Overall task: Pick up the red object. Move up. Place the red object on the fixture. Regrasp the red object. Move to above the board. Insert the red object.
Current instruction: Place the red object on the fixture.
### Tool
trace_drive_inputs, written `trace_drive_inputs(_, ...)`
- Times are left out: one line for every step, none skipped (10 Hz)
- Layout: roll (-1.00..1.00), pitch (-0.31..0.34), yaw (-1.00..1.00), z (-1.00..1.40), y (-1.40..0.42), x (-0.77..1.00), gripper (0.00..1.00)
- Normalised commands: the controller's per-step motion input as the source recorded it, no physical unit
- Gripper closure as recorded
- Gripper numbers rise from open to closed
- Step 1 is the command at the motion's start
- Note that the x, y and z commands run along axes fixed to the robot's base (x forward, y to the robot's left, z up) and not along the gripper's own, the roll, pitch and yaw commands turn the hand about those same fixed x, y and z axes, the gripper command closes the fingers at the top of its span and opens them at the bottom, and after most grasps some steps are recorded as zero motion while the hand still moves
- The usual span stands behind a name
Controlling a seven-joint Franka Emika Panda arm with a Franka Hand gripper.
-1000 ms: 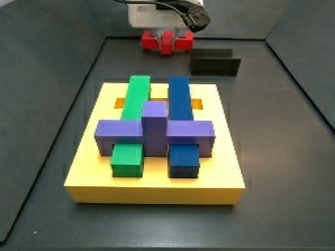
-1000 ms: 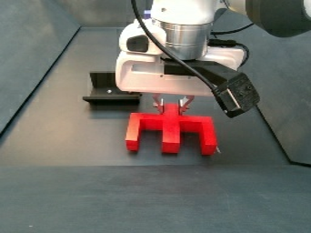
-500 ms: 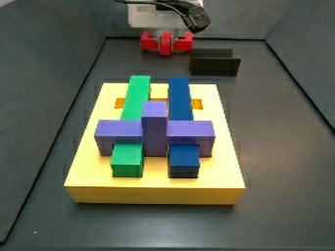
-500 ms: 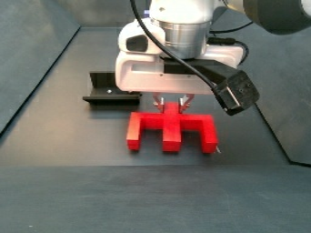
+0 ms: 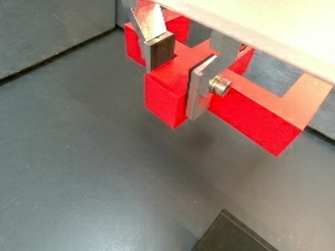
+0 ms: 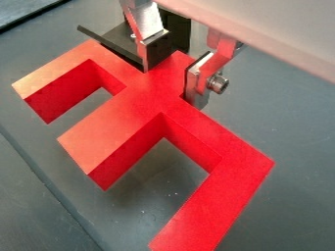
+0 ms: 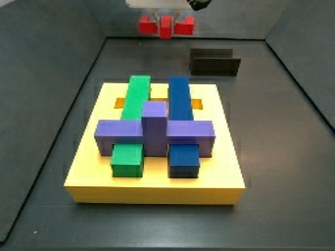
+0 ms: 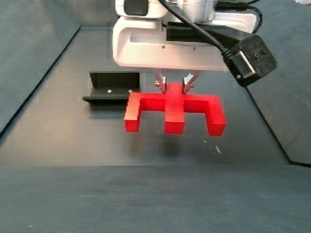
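on the floor, left: the fixture (image 8: 109, 87) sits low on the dark floor, nothing on it; it also shows by the far wall (image 7: 216, 63).
centre, near view: the board (image 7: 157, 181) holds green (image 7: 133, 98), blue (image 7: 179, 101) and purple (image 7: 153, 127) blocks in its slots.
above the floor: the red object (image 8: 175, 110) hangs clear of the floor, legs toward the camera, just right of the fixture.
gripper: the gripper (image 8: 173, 86) is clamped on the red object's stem; silver fingers (image 6: 202, 78) press both sides in both wrist views (image 5: 174, 64).
change: a second ago the red object lay on the floor; now it is lifted, and it sits higher against the far wall (image 7: 160, 25).
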Motion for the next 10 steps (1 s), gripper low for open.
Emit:
trace_drive_inputs(-0.12, 0.000, 0.00, 0.00, 0.00, 0.06, 1.00)
trace_drive_inputs(-0.33, 0.077, -0.02, 0.14, -0.05, 0.28, 1.00)
trace_drive_inputs(-0.43, 0.186, -0.03, 0.30, -0.10, 0.37, 1.00)
trace_drive_inputs(-0.58, 0.246, -0.02, 0.43, -0.13, 0.46, 1.00)
trace_drive_inputs(-0.68, 0.286, -0.01, 0.51, -0.13, 0.53, 1.00)
trace_drive_inputs(-0.76, 0.326, 0.00, 0.59, -0.10, 0.60, 1.00)
trace_drive_inputs(-0.80, 0.340, 0.00, 0.59, -0.09, 0.64, 1.00)
trace_drive_inputs(-0.84, 0.360, 0.00, 0.53, -0.06, 0.66, 1.00)
trace_drive_inputs(-0.90, 0.337, 0.00, 0.47, -0.04, 0.64, 1.00)
trace_drive_inputs(-0.92, 0.311, 0.00, 0.45, -0.07, 0.62, 1.00)
